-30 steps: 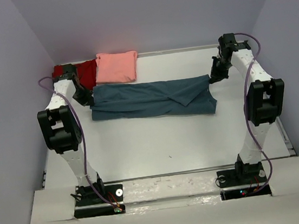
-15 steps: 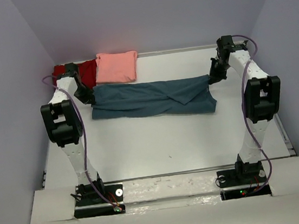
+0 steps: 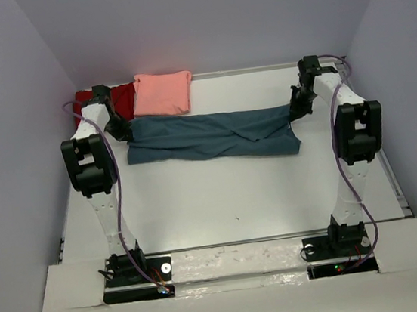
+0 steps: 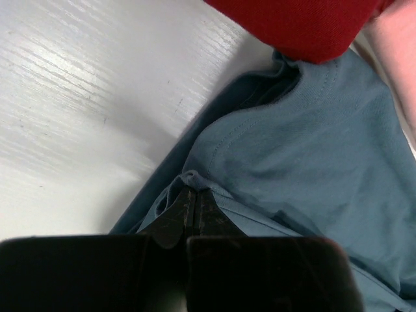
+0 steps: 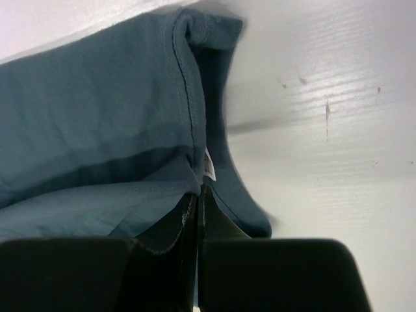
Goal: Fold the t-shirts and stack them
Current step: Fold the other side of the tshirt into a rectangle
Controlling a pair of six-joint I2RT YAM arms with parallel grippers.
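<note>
The dark teal-blue t-shirt [image 3: 210, 134] lies folded into a long band across the far half of the table. My left gripper [image 3: 124, 134] is shut on its left end; the left wrist view [image 4: 195, 192] shows the fabric edge [image 4: 305, 156] pinched between the closed jaws. My right gripper [image 3: 294, 111] is shut on its right end; the right wrist view [image 5: 197, 190] shows the hem and a small white label [image 5: 208, 164] at the jaw tips. The dark red t-shirt [image 3: 118, 98] and the salmon-pink t-shirt [image 3: 163, 93] lie folded at the back left.
The red shirt [image 4: 299, 26] lies just beyond the teal shirt's left end. The back wall and side walls enclose the white table [image 3: 228, 191]. A raised rail runs along the table's right edge [image 3: 399, 186].
Both grippers have moved slightly closer together, carrying the teal shirt's ends with them. The band sits slightly farther back and looks no more stretched.
</note>
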